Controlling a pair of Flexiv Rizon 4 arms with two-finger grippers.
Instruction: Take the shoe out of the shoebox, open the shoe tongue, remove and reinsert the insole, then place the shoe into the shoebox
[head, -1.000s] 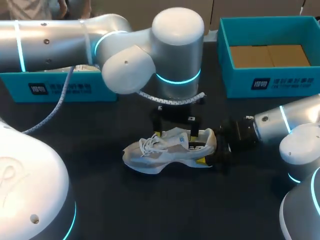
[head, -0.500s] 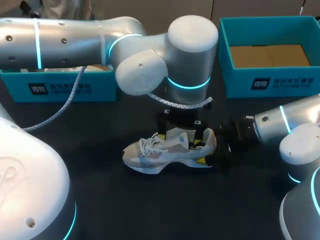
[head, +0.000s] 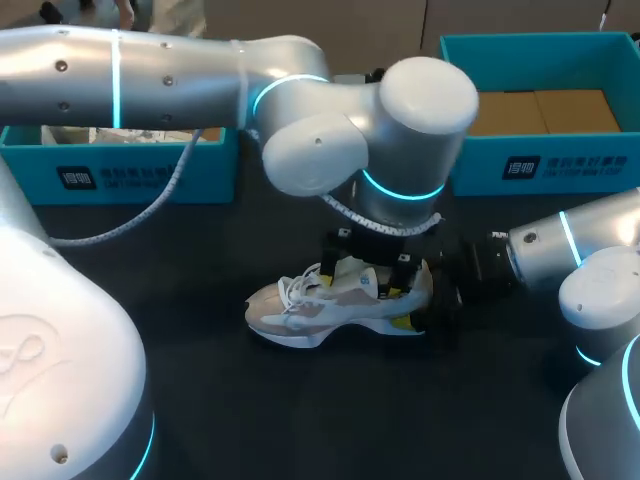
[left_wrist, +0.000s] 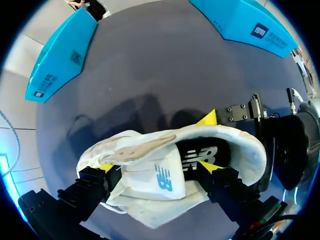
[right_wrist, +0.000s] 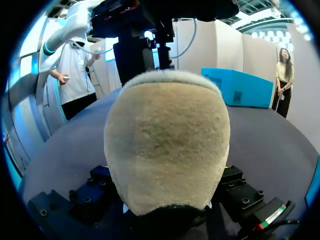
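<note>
The white shoe (head: 330, 305) stands on the dark table (head: 200, 400), toe pointing left. The right gripper (head: 410, 295) clamps its heel from the near and far sides. The left gripper (head: 375, 272) hangs over the tongue (left_wrist: 155, 175); it is open, not gripping. An open teal shoebox (head: 540, 170) sits far right.

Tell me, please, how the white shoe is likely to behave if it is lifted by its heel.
The shoe probably feels light: mostly thin mesh on foam. Its tongue looks floppy, visibly creased. With the right gripper pinching only the padded heel, the toe may droop or pivot.
</note>
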